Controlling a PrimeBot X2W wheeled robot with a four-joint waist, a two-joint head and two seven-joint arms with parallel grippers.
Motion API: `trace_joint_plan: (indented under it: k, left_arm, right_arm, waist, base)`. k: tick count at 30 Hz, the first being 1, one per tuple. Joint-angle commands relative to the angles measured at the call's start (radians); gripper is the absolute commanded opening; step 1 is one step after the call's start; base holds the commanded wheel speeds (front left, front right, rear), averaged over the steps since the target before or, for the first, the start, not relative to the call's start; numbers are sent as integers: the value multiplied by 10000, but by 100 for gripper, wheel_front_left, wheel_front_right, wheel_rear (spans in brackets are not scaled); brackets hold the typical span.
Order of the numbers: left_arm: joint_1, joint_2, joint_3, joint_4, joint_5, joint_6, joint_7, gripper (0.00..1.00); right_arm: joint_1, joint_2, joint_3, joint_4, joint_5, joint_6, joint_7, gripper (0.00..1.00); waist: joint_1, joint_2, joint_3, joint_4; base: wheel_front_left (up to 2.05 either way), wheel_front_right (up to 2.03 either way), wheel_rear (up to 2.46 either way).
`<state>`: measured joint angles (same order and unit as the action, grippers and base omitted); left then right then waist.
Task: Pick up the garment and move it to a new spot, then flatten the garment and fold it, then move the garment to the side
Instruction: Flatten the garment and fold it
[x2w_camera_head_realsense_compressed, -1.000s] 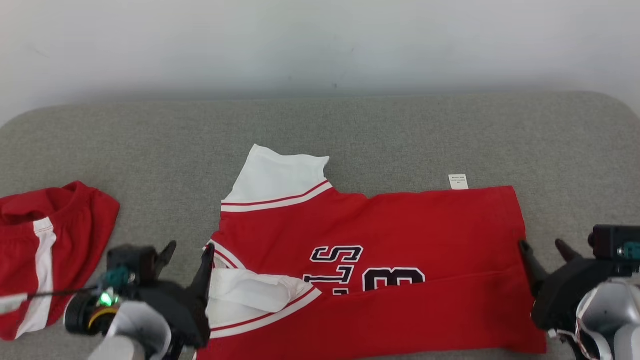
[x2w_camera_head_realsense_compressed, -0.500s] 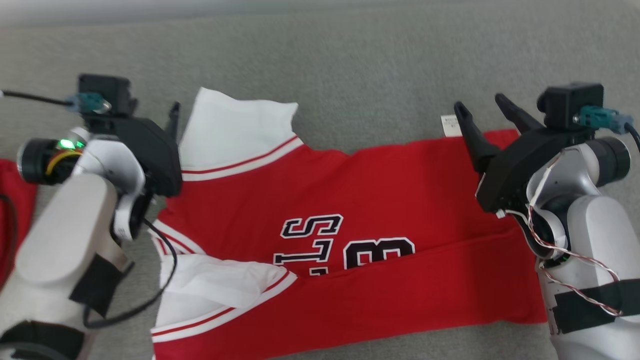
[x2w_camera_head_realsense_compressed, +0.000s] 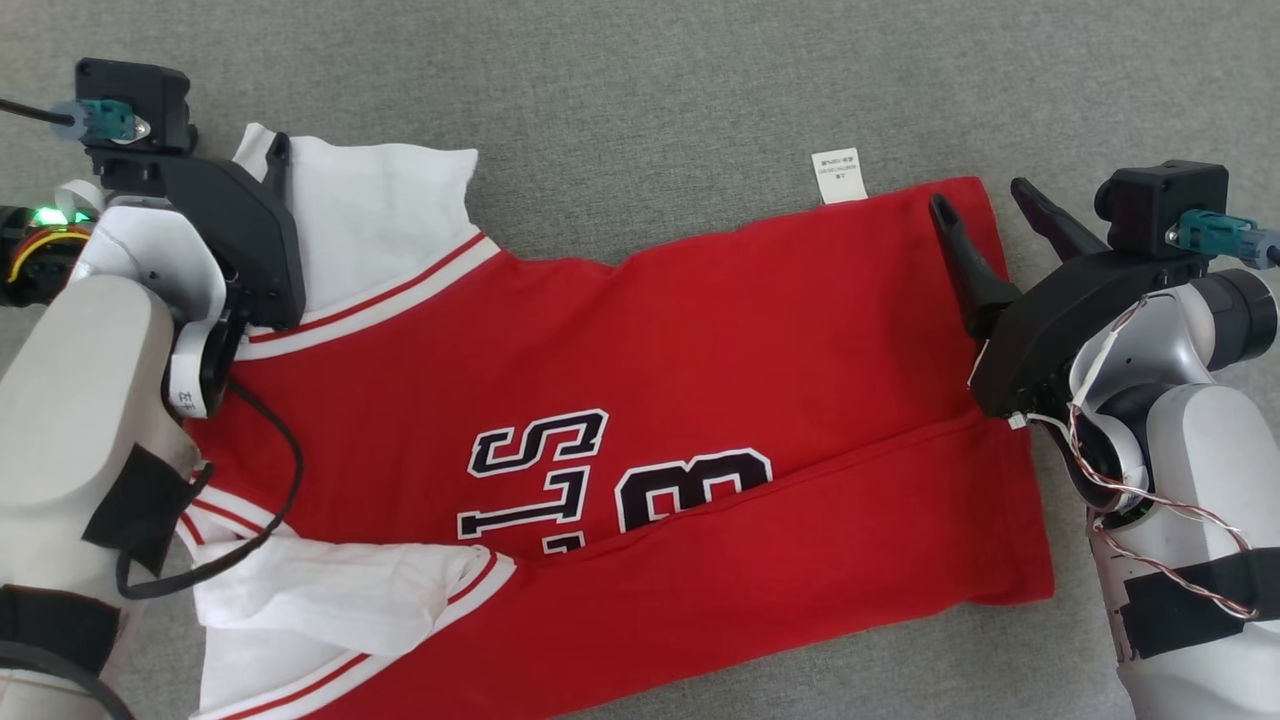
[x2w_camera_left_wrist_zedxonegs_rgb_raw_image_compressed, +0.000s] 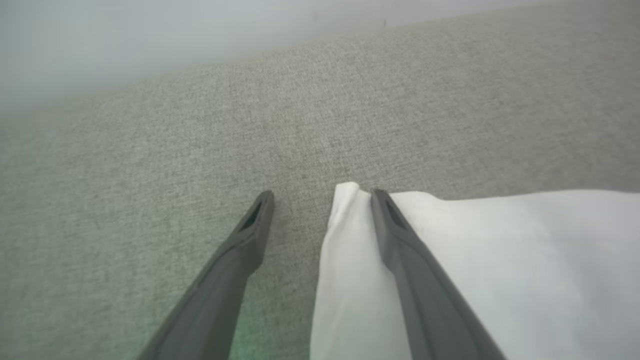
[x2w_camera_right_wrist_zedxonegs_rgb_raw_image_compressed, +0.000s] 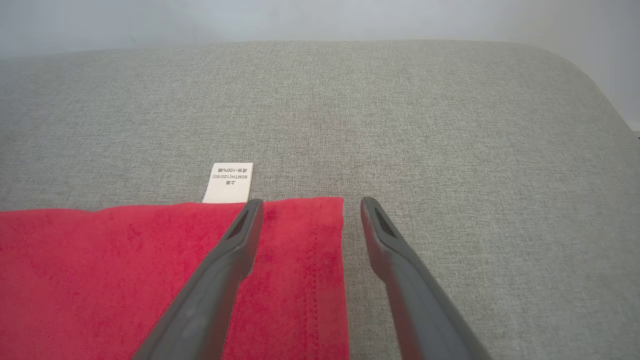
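Red cotton jersey with white sleeves (x2w_camera_head_realsense_compressed: 700, 330) lies flat on grey fabric-covered desk (x2w_camera_head_realsense_compressed: 650, 90), long axis left-right. Left pincer (x2w_camera_left_wrist_zedxonegs_rgb_raw_image_compressed: 320, 195) open, straddling its far sleeve corner. Right pincer (x2w_camera_right_wrist_zedxonegs_rgb_raw_image_compressed: 311, 201) open, straddling far hem corner by white care label (x2w_camera_right_wrist_zedxonegs_rgb_raw_image_compressed: 230, 182). Each arm is near its own end.

R gripper (x2w_camera_head_realsense_compressed: 978, 195) open, straddling red jersey's (x2w_camera_head_realsense_compressed: 650, 380) far hem corner; care label (x2w_camera_head_realsense_compressed: 838, 175) just left of it. L gripper (x2w_camera_head_realsense_compressed: 262, 165) over white sleeve (x2w_camera_head_realsense_compressed: 380, 210).
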<state>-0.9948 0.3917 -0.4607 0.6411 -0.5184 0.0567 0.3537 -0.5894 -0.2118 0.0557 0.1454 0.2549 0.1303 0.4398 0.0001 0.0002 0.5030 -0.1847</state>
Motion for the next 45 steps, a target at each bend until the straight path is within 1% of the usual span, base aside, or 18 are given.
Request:
trace_joint_plan:
  k: [1,3,4,5,6,7,8,14,17,20,22,25,28,31,35,41,43,45]
  left_arm:
    - [39,97,-33,153,66,102,196,100]
    - [74,107,-53,173,-10,105,371,100]
    - [86,116,-71,188,-52,112,491,95]
    - [91,136,-93,187,-57,109,594,74]
    - [91,136,-93,187,-57,109,594,74]
    - [82,181,-106,169,-37,140,679,39]
    - [80,229,-146,154,-18,96,784,0]
    - [84,386,-1,-174,-272,38,864,0]
    - [192,440,-11,-363,-346,-2,919,0]
    - [247,383,-74,-545,-383,-38,976,0]
    - [289,332,-110,-642,-399,-17,948,0]
    - [358,317,-124,-751,-434,31,921,0]
    - [395,310,-124,-849,-484,37,905,0]
    - [366,343,-117,-931,-522,45,902,0]
    - [417,303,-149,-996,-607,32,894,0]
    - [451,331,-180,-1042,-668,-15,897,0]
    - [456,350,-190,-1054,-698,-7,896,0]
    - [436,382,-196,-1068,-676,-10,921,0]
  right_arm:
    - [61,14,10,11,28,12,22,100]
    - [6,38,19,-3,13,12,57,100]
    - [-26,49,31,-17,7,12,64,100]
    - [-65,57,55,-38,1,12,84,100]
    - [-65,57,55,-38,1,12,84,100]
    - [-104,67,76,-55,-2,12,110,100]
    - [-137,74,93,-70,-11,12,137,100]
    - [-475,-15,74,-6,-389,12,484,100]
    - [-730,17,-206,173,-730,12,1125,100]
    - [-967,-179,-416,266,-1337,12,1798,100]
    - [-957,-51,-449,319,-1356,12,2274,100]
    - [-900,-250,-457,213,-1515,12,2869,100]
    - [-968,-180,-595,40,-1442,12,3040,100]
    - [-1261,-129,-904,28,-1747,12,2985,100]
    - [-1276,-120,-562,509,-1616,12,3637,100]
    - [-1314,-227,-182,1097,-1541,12,3797,100]
    - [-1241,-266,7,1192,-1401,12,3902,100]
    - [-1318,-320,108,1145,-1278,12,3747,100]
  waist:
    - [-1,-2,-31,-52]
    - [-1,-2,-62,-63]
    - [-1,-2,-70,-73]
    - [-1,-2,-76,-86]
    - [-1,-2,-76,-86]
    - [-1,-2,-75,-104]
    - [-1,-2,-66,-121]
    - [-1,-2,103,-119]
    - [-1,-2,89,-24]
    - [-1,-2,56,118]
    - [-1,-2,28,190]
    - [-1,-2,11,238]
    - [-1,-2,18,268]
    - [-1,-2,56,277]
    - [-1,-2,48,296]
    - [-1,-2,11,329]
    - [-1,-2,-12,336]
    - [-1,-2,-17,331]
  base:
    - [0,0,0]
    - [0,0,0]
    - [0,0,0]
    - [0,0,0]
    - [0,0,0]
    - [0,0,0]
    - [0,0,0]
    - [0,0,0]
    - [0,0,0]
    - [0,0,0]
    - [0,0,0]
    - [0,0,0]
    - [0,0,0]
    - [0,0,0]
    - [0,0,0]
    - [0,0,0]
    - [0,0,0]
    - [0,0,0]
